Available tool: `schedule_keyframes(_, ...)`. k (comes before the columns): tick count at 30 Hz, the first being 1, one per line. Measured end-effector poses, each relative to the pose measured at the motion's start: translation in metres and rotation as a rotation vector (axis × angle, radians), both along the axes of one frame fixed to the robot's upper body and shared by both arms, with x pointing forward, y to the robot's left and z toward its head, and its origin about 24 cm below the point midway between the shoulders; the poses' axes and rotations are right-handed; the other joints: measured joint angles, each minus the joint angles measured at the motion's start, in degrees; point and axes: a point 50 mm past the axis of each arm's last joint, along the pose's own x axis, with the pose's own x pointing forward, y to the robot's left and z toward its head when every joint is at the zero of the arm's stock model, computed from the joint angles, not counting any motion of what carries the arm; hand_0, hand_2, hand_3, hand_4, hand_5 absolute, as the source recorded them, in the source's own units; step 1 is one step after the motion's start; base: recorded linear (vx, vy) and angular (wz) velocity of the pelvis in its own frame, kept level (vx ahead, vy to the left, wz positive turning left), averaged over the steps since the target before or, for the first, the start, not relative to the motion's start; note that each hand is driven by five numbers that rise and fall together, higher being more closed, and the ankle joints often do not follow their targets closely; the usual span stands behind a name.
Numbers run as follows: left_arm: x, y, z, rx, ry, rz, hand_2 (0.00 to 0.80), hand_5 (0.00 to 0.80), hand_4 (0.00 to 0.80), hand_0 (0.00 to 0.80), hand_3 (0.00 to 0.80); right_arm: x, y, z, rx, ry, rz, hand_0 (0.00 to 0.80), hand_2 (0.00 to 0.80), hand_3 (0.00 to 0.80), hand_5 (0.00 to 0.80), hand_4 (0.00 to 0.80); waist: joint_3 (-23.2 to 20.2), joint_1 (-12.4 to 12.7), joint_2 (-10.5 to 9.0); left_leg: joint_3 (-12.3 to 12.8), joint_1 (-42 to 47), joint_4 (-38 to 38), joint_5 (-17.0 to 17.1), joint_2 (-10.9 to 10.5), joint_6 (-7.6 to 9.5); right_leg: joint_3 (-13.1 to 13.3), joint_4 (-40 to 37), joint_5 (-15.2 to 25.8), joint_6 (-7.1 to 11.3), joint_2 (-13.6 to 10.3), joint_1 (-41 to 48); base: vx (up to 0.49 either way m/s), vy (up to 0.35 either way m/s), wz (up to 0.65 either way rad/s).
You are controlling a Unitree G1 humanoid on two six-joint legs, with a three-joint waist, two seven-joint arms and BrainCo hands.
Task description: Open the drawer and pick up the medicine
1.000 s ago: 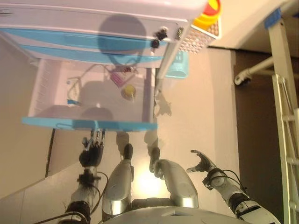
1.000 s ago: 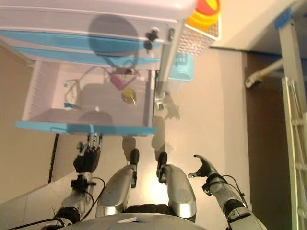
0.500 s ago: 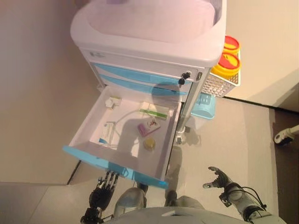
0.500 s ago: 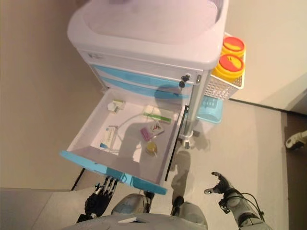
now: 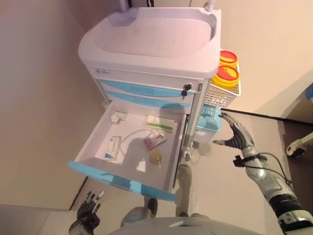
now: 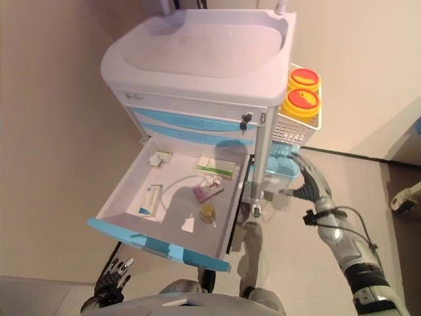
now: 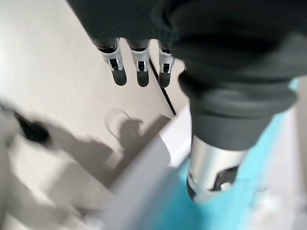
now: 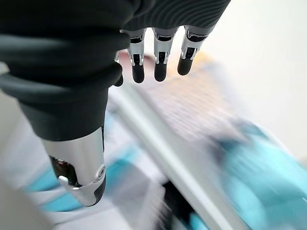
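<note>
"Where's the medicine (image 5: 154, 140)?"

"In the open drawer (image 5: 122, 178), to your right hand's (image 5: 235, 134) left and below it. That hand's nearer, fingers straight, empty; left hand (image 5: 87, 213) hangs low, relaxed."

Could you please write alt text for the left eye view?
A white cart has its bottom drawer pulled open, with small medicine packs lying inside. The right hand is raised open beside the cart; the left hand hangs open below the drawer front.
</note>
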Motion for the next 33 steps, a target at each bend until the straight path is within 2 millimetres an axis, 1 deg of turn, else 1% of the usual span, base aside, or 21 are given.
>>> schedule_keyframes(2, -0.004, -0.003, -0.002, 0.057, 0.067, -0.099, 0.000, 0.000, 0.000, 0.000, 0.000, 0.000, 0.012, 0.017, -0.055, -0.075, 0.116, 0.000, 0.000, 0.000, 0.000, 0.000, -0.08, 0.06, -0.57, 0.14, -0.04, -0.07, 0.00, 0.00, 0.03, 0.15, -0.28, 0.08, 0.14, -0.01, 0.03, -0.026, 0.038, -0.03)
schedule_keyframes(6, -0.010, -0.009, -0.006, 0.131, 0.165, -0.259, 0.000, 0.000, 0.000, 0.000, 0.000, 0.010, 0.032, 0.043, -0.149, -0.126, 0.291, 0.000, 0.000, 0.000, 0.000, 0.000, 0.06, 0.39, -1.02, 0.28, 0.05, -0.88, 0.27, 0.00, 0.28, 0.17, -0.55, 0.18, 0.29, -0.04, -0.06, -0.029, 0.032, 0.00)
schedule_keyframes(9, -0.013, -0.010, -0.008, 0.140, 0.206, -0.301, 0.000, 0.000, 0.000, 0.000, 0.000, 0.018, 0.051, 0.052, -0.205, -0.127, 0.396, 0.000, 0.000, 0.000, 0.000, 0.000, 0.06, 0.93, -1.02, 0.06, -0.13, -0.90, 0.27, 0.00, 0.27, -0.07, -1.24, 0.37, 0.45, 0.08, 0.09, -0.011, 0.006, 0.04)
schedule_keyframes(10, -0.015, -0.010, -0.009, 0.136, 0.220, -0.300, 0.000, 0.000, 0.000, 0.000, 0.000, 0.019, 0.057, 0.053, -0.218, -0.123, 0.427, 0.000, 0.000, 0.000, 0.000, 0.000, 0.08, 1.74, -1.00, -0.10, -0.25, -0.91, 0.28, -0.04, 0.26, -0.26, -1.33, 0.39, 0.43, 0.07, 0.15, -0.021, 0.001, 0.07)
schedule_keyframes(11, -0.013, -0.010, -0.009, 0.132, 0.227, -0.300, 0.000, 0.000, 0.000, 0.000, 0.000, 0.020, 0.063, 0.052, -0.235, -0.111, 0.457, 0.000, 0.000, 0.000, 0.000, 0.000, 0.12, 1.94, -1.07, -0.16, -0.23, -0.91, 0.28, -0.05, 0.26, -0.27, -1.47, 0.40, 0.43, 0.08, 0.17, -0.017, -0.006, 0.13)
schedule_keyframes(12, -0.017, -0.009, -0.010, 0.127, 0.244, -0.298, 0.000, 0.000, 0.000, 0.000, 0.000, 0.020, 0.068, 0.050, -0.249, -0.104, 0.480, 0.000, 0.000, 0.000, 0.000, 0.000, 0.14, 2.71, -0.96, -0.51, -0.34, -0.93, 0.30, -0.14, 0.25, -0.61, -1.62, 0.43, 0.46, 0.07, 0.46, -0.021, -0.009, 0.17)
schedule_keyframes(15, -0.020, -0.010, -0.012, 0.113, 0.272, -0.306, 0.000, 0.000, 0.000, 0.000, 0.000, 0.024, 0.083, 0.038, -0.366, -0.048, 0.562, 0.000, 0.000, 0.000, 0.000, 0.000, 0.17, 3.97, -1.04, -1.36, -0.33, -1.00, 0.33, -0.21, 0.20, -1.83, -3.00, 0.66, 0.50, 0.22, 1.48, -0.001, -0.014, 0.22)
schedule_keyframes(17, -0.019, -0.010, -0.012, 0.110, 0.272, -0.320, 0.000, 0.000, 0.000, 0.000, 0.000, 0.026, 0.087, 0.026, -0.436, 0.001, 0.583, 0.000, 0.000, 0.000, 0.000, 0.000, 0.20, 5.09, -1.16, -1.93, -0.29, -1.01, 0.35, -0.31, 0.17, -2.92, -3.88, 0.73, 0.54, 0.29, 2.34, 0.006, -0.015, 0.30)
schedule_keyframes(20, -0.019, -0.011, -0.012, 0.113, 0.276, -0.340, 0.000, 0.000, 0.000, 0.000, 0.000, 0.030, 0.088, 0.011, -0.505, 0.071, 0.582, 0.000, 0.000, 0.000, 0.000, 0.000, 0.30, 7.16, -1.46, -2.20, -0.31, -1.02, 0.37, -0.38, 0.14, -3.51, -4.90, 0.75, 0.56, 0.48, 3.18, 0.005, -0.005, 0.24)
schedule_keyframes(22, -0.018, -0.011, -0.012, 0.107, 0.283, -0.343, 0.000, 0.000, 0.000, 0.000, 0.000, 0.033, 0.087, 0.002, -0.537, 0.109, 0.571, 0.000, 0.000, 0.000, 0.000, 0.000, 0.38, 8.25, -1.60, -3.45, -0.69, -1.02, 0.47, -0.68, -0.01, -4.50, -5.31, 0.77, 0.59, 0.55, 3.57, 0.014, 0.008, 0.27)
schedule_keyframes(24, -0.019, -0.011, -0.013, 0.106, 0.292, -0.348, 0.000, 0.000, 0.000, 0.000, 0.000, 0.034, 0.088, -0.011, -0.567, 0.153, 0.557, 0.000, 0.000, 0.000, 0.000, 0.000, 0.51, 8.38, -1.82, -4.68, -0.80, -0.99, 0.54, -1.01, -0.02, -4.86, -5.86, 0.77, 0.60, 0.60, 4.16, 0.011, 0.008, 0.37)
schedule_keyframes(28, -0.017, -0.010, -0.012, 0.117, 0.293, -0.369, 0.000, 0.000, 0.000, 0.000, 0.000, 0.035, 0.085, -0.030, -0.667, 0.214, 0.555, 0.000, 0.000, 0.000, 0.000, 0.000, 0.77, 10.16, -2.26, -4.94, -1.14, -0.99, 0.61, -1.19, 0.05, -4.89, -6.42, 0.78, 0.64, 0.69, 4.41, 0.006, 0.006, 0.13)
schedule_keyframes(33, -0.012, -0.009, -0.011, 0.128, 0.283, -0.383, 0.000, 0.000, 0.000, 0.000, 0.000, 0.032, 0.080, -0.057, -0.739, 0.308, 0.544, 0.000, 0.000, 0.000, 0.000, 0.000, 1.15, 11.15, -2.90, -6.07, -1.11, -1.00, 0.62, -1.36, 0.04, -5.51, -7.34, 0.91, 0.83, 0.84, 5.14, 0.028, 0.004, 0.10)
